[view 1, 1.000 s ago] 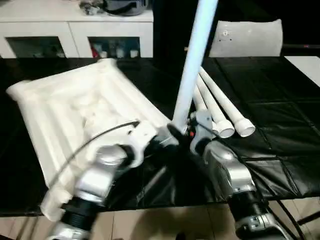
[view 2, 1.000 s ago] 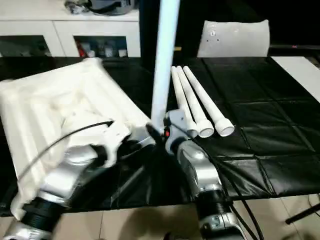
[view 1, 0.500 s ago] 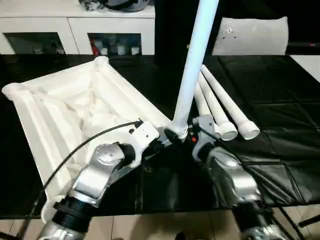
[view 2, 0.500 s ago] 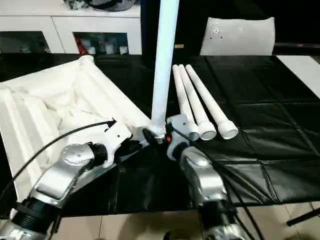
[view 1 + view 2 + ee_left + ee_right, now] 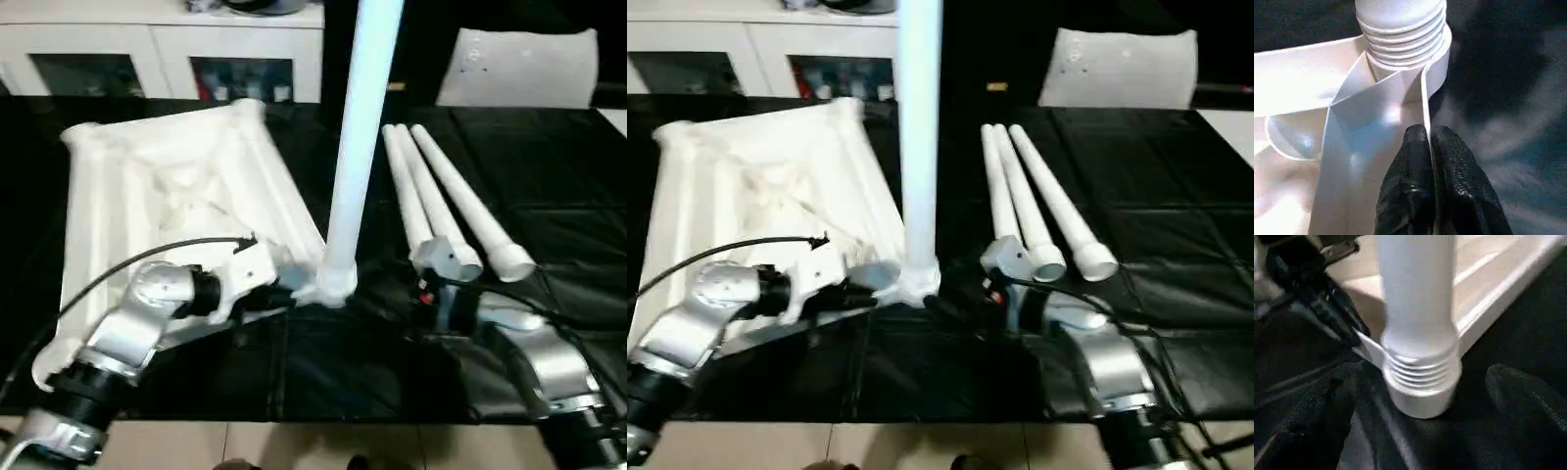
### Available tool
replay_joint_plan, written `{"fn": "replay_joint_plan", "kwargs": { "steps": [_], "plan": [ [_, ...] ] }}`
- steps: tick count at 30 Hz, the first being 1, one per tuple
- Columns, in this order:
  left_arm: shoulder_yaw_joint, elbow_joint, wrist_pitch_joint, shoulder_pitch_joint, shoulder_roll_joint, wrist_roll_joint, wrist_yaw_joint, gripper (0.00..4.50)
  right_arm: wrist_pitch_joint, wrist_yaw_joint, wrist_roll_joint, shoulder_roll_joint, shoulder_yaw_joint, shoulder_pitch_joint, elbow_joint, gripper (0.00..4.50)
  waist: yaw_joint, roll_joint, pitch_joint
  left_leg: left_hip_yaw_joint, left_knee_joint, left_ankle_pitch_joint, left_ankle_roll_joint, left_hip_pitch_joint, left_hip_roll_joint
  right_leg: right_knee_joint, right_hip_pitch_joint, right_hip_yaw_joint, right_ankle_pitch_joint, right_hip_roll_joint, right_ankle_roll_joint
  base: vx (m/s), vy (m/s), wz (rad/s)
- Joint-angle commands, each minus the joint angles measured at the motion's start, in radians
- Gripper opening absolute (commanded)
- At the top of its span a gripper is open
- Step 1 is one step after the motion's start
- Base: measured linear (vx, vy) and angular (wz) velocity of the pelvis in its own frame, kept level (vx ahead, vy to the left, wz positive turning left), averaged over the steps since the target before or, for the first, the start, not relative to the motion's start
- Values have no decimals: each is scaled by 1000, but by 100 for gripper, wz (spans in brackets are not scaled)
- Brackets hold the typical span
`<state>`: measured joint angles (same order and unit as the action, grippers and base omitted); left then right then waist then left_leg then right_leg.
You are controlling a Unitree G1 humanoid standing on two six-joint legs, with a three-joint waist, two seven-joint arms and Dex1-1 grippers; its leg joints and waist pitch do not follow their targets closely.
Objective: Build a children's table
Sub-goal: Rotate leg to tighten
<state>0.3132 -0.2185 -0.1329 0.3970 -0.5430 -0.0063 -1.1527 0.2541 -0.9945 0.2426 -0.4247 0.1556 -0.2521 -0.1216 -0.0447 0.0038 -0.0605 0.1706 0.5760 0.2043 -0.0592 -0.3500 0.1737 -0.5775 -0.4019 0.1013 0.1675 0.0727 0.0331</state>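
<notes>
While left pincer (image 5: 1429, 147) pinches the tabletop rim (image 5: 1426, 98), right pincer (image 5: 1422, 431) gapes around the white leg's foot.

White cabinet (image 5: 157, 44), grey cushion (image 5: 517, 67)

forearms (image 5: 147, 313): silver, black cuffs | cable (image 5: 127, 264): black | fingers (image 5: 1449, 166): black, textured
</notes>
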Motion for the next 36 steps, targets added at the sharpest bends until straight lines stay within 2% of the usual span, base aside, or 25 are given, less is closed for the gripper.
{"fn": "replay_joint_plan", "kwargs": {
  "steps": [1,3,5,6,9,10,12,16,18,22,26,30,33,34,35,36],
  "plan": [
    [71,-29,24,5,-14,18,-84,0,-12,-66,-2,-21,35,-20,4,442,-1,0,54,-14,-63,151,91,3,60,67,52,-65,270,78,183,0,0,0],
    [79,-35,31,11,-21,16,-106,0,-18,-91,-4,-30,51,-25,0,442,-5,-2,56,-14,-62,145,88,0,61,61,56,-66,250,81,193,0,0,0],
    [89,-36,44,16,-29,16,-132,0,-27,-116,-9,-35,67,-33,-9,442,-10,-2,56,-14,-62,155,82,2,62,64,56,-66,275,83,187,0,0,0],
    [95,-40,55,21,-33,14,-150,0,-37,-129,-15,-33,76,-41,-22,442,-13,-5,59,-14,-61,150,79,3,62,63,57,-66,276,84,186,0,0,0],
    [104,-43,65,26,-38,11,-172,0,-49,-143,-25,-27,88,-55,-42,442,-15,-4,59,-14,-61,137,75,1,61,60,57,-66,265,83,190,0,0,0],
    [107,-44,69,28,-40,11,-183,0,-54,-147,-29,-24,93,-62,-52,416,-16,-4,60,-14,-60,135,74,1,61,59,57,-66,262,84,192,0,0,0],
    [119,-42,78,31,-40,15,-206,0,-69,-155,-36,-12,106,-84,-83,407,-18,-6,62,-13,-59,119,76,1,61,56,59,-67,237,83,197,0,0,0],
    [132,-48,92,36,-34,20,-228,0,-77,-183,-30,-3,119,-108,-114,369,-20,-5,65,-12,-57,100,82,1,61,49,60,-65,200,82,211,0,0,0],
    [139,-52,97,40,-34,20,-233,0,-82,-201,-29,-1,126,-116,-128,365,-24,-4,65,-12,-56,102,83,0,62,48,61,-65,197,83,214,0,0,0],
    [144,-59,103,44,-32,26,-236,0,-83,-224,-27,1,137,-124,-142,325,-29,-4,65,-12,-57,115,76,2,64,49,60,-65,212,83,210,0,0,0],
    [144,-75,111,52,-29,34,-238,0,-92,-237,-27,8,149,-131,-160,285,-32,-5,63,-13,-57,138,63,2,61,55,59,-65,266,84,194,0,0,0],
    [144,-83,113,56,-29,35,-234,0,-92,-241,-26,15,149,-130,-163,276,-33,-4,62,-14,-58,155,53,2,61,59,59,-65,306,83,176,0,0,0],
    [138,-86,103,54,-28,32,-220,0,-85,-240,-24,21,153,-111,-148,273,-33,-4,63,-14,-57,145,54,2,62,57,59,-65,284,83,180,0,0,0],
    [125,-84,85,46,-23,31,-193,0,-64,-227,-11,29,151,-83,-120,272,-33,1,60,-15,-58,147,54,1,62,57,58,-65,282,83,181,0,0,0],
    [124,-83,84,45,-23,31,-190,0,-62,-226,-9,30,151,-81,-118,272,-34,-1,60,-13,-57,153,55,2,62,60,57,-66,284,82,178,0,0,0],
    [108,-80,61,38,-12,29,-153,0,-44,-194,-2,44,146,-57,-97,272,-35,1,59,-15,-59,156,53,2,61,59,58,-65,288,83,180,0,0,0]
  ]
}}
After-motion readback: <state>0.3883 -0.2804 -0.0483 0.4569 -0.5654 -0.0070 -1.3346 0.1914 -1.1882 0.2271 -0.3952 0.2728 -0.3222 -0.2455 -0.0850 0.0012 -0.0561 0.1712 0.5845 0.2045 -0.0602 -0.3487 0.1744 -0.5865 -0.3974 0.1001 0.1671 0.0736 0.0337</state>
